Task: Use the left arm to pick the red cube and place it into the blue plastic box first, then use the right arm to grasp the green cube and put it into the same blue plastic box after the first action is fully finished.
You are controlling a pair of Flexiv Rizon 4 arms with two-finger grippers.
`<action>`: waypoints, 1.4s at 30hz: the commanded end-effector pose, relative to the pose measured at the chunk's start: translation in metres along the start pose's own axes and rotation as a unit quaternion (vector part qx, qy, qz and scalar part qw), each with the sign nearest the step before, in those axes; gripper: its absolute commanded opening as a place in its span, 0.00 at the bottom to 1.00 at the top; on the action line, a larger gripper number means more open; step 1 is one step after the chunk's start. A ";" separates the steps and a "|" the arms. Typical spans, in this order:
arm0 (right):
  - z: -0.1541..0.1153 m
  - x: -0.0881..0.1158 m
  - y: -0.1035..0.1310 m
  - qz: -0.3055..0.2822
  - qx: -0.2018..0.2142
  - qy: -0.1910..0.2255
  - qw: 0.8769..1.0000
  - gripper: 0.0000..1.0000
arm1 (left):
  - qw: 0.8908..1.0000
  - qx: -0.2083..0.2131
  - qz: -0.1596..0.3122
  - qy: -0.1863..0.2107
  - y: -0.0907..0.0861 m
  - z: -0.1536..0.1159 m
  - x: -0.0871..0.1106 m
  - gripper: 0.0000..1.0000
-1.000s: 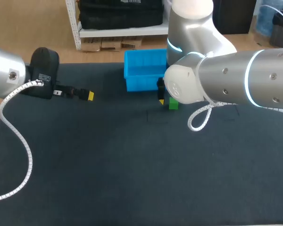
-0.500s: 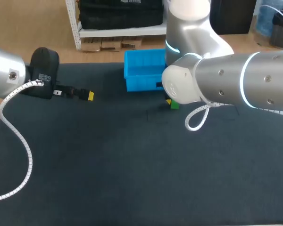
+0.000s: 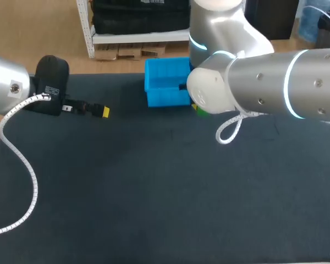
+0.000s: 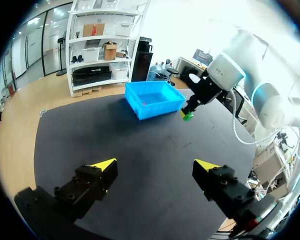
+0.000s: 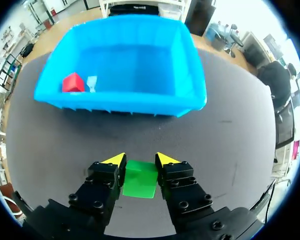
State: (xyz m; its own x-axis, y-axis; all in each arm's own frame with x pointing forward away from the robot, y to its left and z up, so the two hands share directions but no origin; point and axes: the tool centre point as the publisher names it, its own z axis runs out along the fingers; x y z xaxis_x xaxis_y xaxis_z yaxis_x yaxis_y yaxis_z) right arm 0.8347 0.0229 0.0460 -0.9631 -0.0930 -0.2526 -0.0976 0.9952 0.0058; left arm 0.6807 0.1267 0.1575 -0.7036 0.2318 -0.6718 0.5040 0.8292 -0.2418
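Now: green cube [image 5: 140, 179] gripped, red cube [image 5: 73, 82] boxed

Our right gripper [image 5: 140, 161] has its 2 fingers closed on the green cube, just short of the blue plastic box [image 5: 117, 102]. We see the red cube lying inside that box, near one end wall. Our left gripper [image 4: 155, 165] hangs wide open and empty, well apart.

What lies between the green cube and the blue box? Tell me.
Only bare table, between the green cube in the right tool and the blue box; the right wrist view shows it.
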 end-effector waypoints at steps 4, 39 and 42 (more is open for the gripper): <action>-0.059 -0.003 -0.010 -0.013 0.017 -0.065 0.998 0.00 | 1.000 0.000 0.000 0.000 0.000 0.001 0.000 1.00; -0.081 -0.097 -0.015 -0.044 0.010 -0.145 0.988 0.00 | 1.000 0.000 0.000 0.000 0.000 0.001 0.000 1.00; -0.073 -0.113 -0.013 -0.050 -0.001 -0.143 0.988 0.00 | 1.000 0.000 0.000 0.000 0.000 0.001 0.000 1.00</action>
State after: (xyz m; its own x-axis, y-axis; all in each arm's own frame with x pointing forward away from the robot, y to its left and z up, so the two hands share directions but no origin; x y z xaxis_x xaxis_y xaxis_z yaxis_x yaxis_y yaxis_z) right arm 0.8973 0.0122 0.1508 -0.8168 -0.1715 -0.5508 -0.1814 0.9827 -0.0371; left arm 0.6807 0.1268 0.1575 -0.7036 0.2318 -0.6717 0.5039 0.8292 -0.2418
